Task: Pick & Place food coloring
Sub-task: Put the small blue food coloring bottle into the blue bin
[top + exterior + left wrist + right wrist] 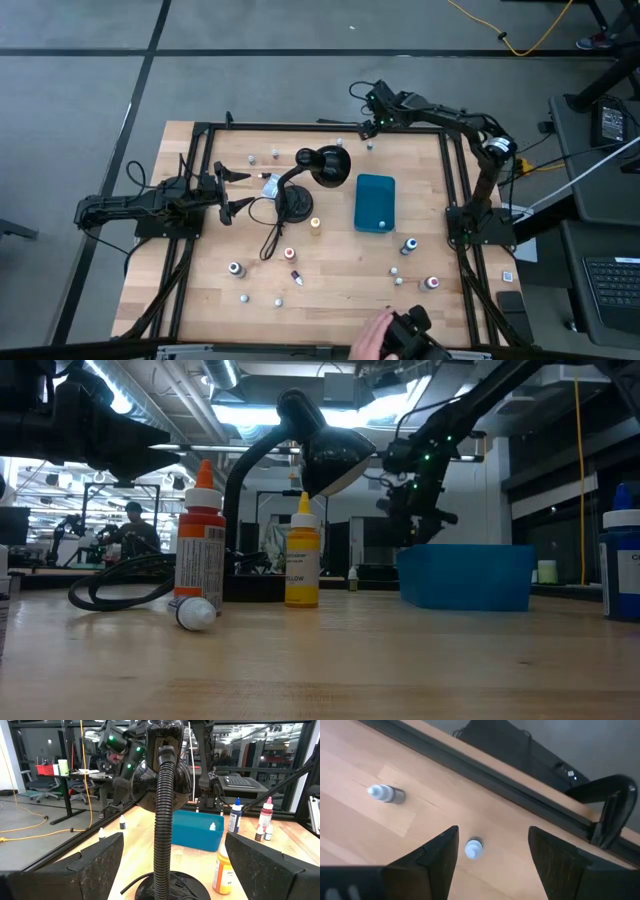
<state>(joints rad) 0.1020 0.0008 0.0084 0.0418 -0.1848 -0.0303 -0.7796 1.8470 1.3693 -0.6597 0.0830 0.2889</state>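
We saw the left gripper waiting left of the lamp, jaws spread wide and empty. Bottles stood scattered over the counter around the lamp; one lay in the teal box to its right. Beyond the lamp, the right gripper hung over an upright bottle, jaws spread either side of it, not touching.

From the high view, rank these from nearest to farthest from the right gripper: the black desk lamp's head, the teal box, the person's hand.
Measured from the right gripper, open at the table's far edge:
1. Black desk lamp's head, just beside it toward the table's middle.
2. Teal box, farther in, on the right half.
3. Person's hand, at the near edge.
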